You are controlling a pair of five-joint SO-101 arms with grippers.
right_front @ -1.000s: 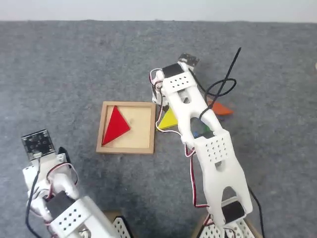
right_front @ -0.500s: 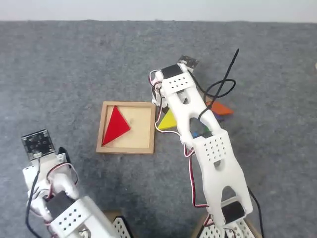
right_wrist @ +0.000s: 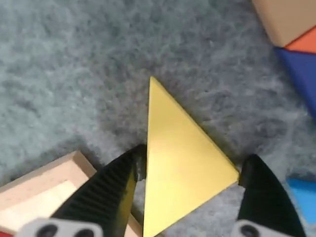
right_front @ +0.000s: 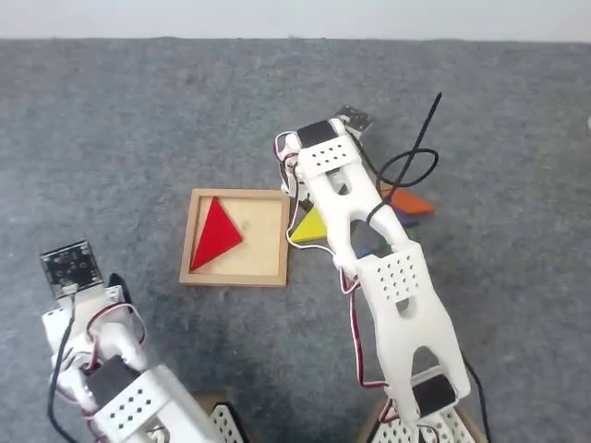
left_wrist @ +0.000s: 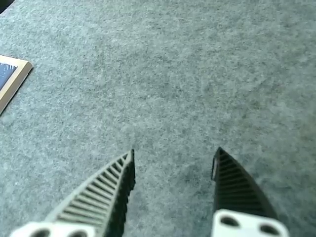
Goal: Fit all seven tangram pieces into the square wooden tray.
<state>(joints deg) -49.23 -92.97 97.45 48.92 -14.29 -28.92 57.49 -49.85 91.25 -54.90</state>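
From up high, you see the wooden tray (right_front: 263, 242) in the middle of the gray carpet (right_front: 138, 120), with only a red triangle (right_front: 214, 235) lying in it. A yellow triangle (right_front: 310, 225) lies just beside the tray's edge, partly under the right arm (right_front: 369, 231), and an orange piece (right_front: 414, 202) peeks out on the arm's far side. From the left wrist, the left gripper (left_wrist: 175, 153) has its fingers spread wide with nothing between them, over bare carpet, with a corner of the tray off to one side. From the right wrist, the right gripper (right_wrist: 193, 165) looks to be pinching the yellow triangle, one finger on a straight edge and the other on a corner. The piece looks flat, hard and light, so it won't bend, but that corner could slip out. A hold on two straight sides would be safer. Blue pieces (right_wrist: 302, 74) wait nearby.
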